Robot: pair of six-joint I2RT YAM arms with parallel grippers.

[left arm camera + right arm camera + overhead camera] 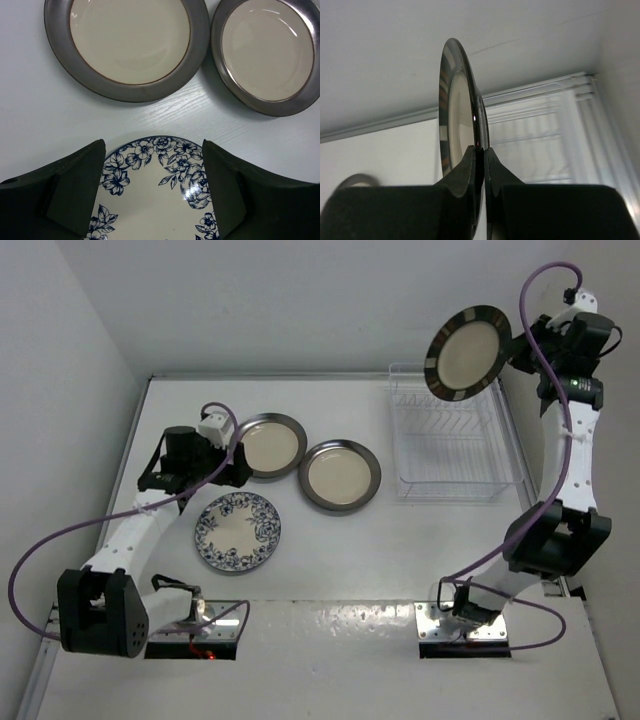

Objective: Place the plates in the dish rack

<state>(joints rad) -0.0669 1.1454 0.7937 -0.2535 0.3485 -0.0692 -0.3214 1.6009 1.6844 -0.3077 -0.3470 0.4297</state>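
Now, right jaws pinching the checked-rim plate (468, 352) above the dish rack (458, 458), it should go down upright between prongs, left jaws wide over the floral plate (238, 531).

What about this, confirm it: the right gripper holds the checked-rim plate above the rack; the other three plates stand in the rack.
Wrong: the other three plates lie flat on the table, per the top view. The right gripper holds the checked-rim plate above the rack.
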